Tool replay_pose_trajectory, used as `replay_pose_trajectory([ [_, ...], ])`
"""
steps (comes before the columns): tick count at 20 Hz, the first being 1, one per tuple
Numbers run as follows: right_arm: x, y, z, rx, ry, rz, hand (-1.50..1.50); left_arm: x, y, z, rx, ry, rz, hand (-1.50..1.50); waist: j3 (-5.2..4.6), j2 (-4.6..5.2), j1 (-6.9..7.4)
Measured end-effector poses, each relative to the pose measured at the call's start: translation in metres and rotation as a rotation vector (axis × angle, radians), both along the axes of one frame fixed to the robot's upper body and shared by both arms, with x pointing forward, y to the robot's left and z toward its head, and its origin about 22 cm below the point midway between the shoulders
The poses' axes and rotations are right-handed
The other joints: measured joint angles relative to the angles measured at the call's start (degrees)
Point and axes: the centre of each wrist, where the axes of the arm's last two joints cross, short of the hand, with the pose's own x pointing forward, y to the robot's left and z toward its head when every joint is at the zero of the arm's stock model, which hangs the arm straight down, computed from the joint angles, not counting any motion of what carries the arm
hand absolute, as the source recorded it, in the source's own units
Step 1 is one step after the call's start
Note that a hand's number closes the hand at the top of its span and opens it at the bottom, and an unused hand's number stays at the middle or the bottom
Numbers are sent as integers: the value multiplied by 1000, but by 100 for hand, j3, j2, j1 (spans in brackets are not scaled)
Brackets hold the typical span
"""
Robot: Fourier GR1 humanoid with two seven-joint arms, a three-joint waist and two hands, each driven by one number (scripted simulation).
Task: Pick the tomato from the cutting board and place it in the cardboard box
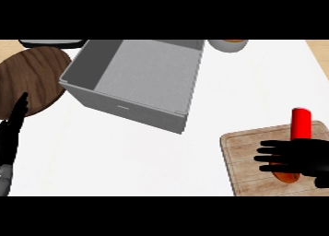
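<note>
The right hand [304, 157] lies over the wooden cutting board [245, 156] at the near right of the counter [126, 156], its fingers [270, 150] spread leftward and only partly curled. Beneath the palm an orange-red rounded shape shows, most likely the tomato [286, 177]; the fingers are around it but I cannot tell whether they have closed on it. A red cylinder [301, 123] stands at the board's far edge, just beyond the hand. This looks like the grasp step. Next the fingers must close round the tomato, lift it and carry it far and left to the grey open box [136, 73]. The left hand [9, 133] rests at the left edge, fingers straight, beside a round dark wooden board [31, 80]
</note>
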Motion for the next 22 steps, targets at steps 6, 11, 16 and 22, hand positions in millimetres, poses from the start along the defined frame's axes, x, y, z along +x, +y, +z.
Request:
replay_pose_trajectory([
  [6, 2, 21, -19, 79, -48, -4, 150, 3, 4, 5, 1, 4, 1, 0, -33, -10, -13],
  [11, 6, 28, -20, 157, -114, -20, 150, 3, 2, 2, -6, 5, 5, 0, -53, -16, -22],
  [16, 43, 42, -9, 227, -168, -206, 150, 4, -4, 2, 2, -8, -21, 0, -29, 32, 130],
  [22, 106, 62, 23, 237, -207, -614, 150, 17, -13, 9, -1, -21, -64, 0, -4, 126, 385],
])
